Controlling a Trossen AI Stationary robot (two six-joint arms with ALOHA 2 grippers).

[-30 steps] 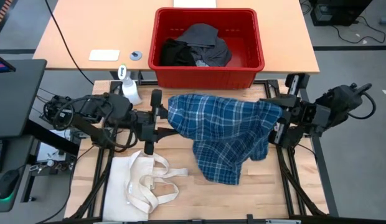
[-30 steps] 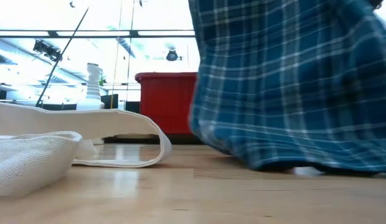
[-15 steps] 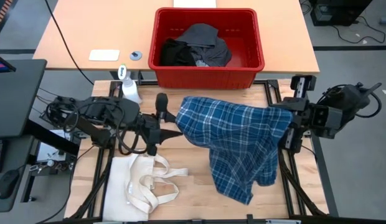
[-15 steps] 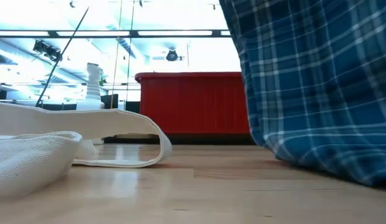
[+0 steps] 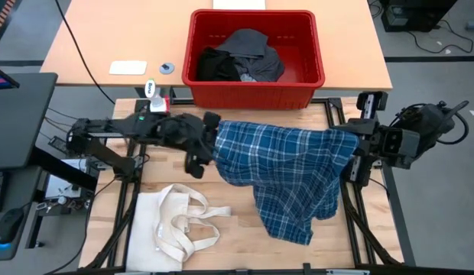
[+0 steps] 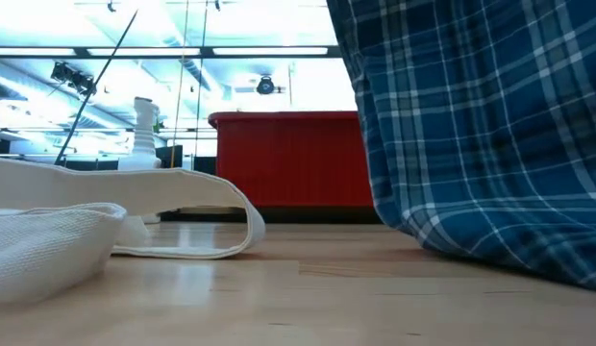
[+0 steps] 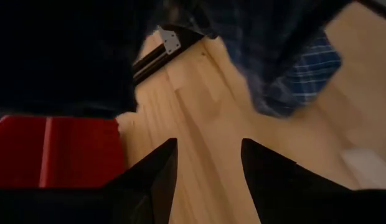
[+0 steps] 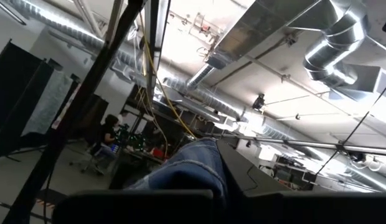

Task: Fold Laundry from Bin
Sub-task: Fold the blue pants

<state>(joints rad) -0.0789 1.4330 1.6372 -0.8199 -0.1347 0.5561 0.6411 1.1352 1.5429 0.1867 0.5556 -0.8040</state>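
The blue plaid shirt [image 5: 287, 172] hangs spread between my two grippers, and its lower end [image 6: 490, 250] rests on the table. My right gripper [image 5: 353, 147], raised at the table's right side, is shut on the shirt's right end. My left gripper [image 5: 209, 143] stands open at the shirt's left edge. In the left wrist view only bare table shows between its fingertips [image 7: 208, 146], with the shirt's cloth [image 7: 274, 37] beyond them. The red bin [image 5: 252, 95] stands past the far edge, holding a dark grey piece [image 5: 248, 42] and a black piece [image 5: 218, 65]. My left gripper is at the shirt's left edge [image 5: 219, 145], coming in from the table's left. Its fingertips are not yet on the cloth. My right gripper holds a bunched fold of the shirt [image 8: 196, 165], which sticks up past it. The fingers themselves are in view. The gripper points slanting upward, and the shirt hangs from it toward the table's left.
A cream tote bag [image 5: 172, 225] with long handles lies at the near left of the table. A spray bottle [image 5: 154, 103] stands at the far left, behind my left arm. Black frame rails run along the table's edges.
My left gripper has gone down and toward the table's right, in to the shirt's left edge, its fingers staying the same distance apart. The hanging shirt has swung toward the right, and its lower end has slid that way on the table.
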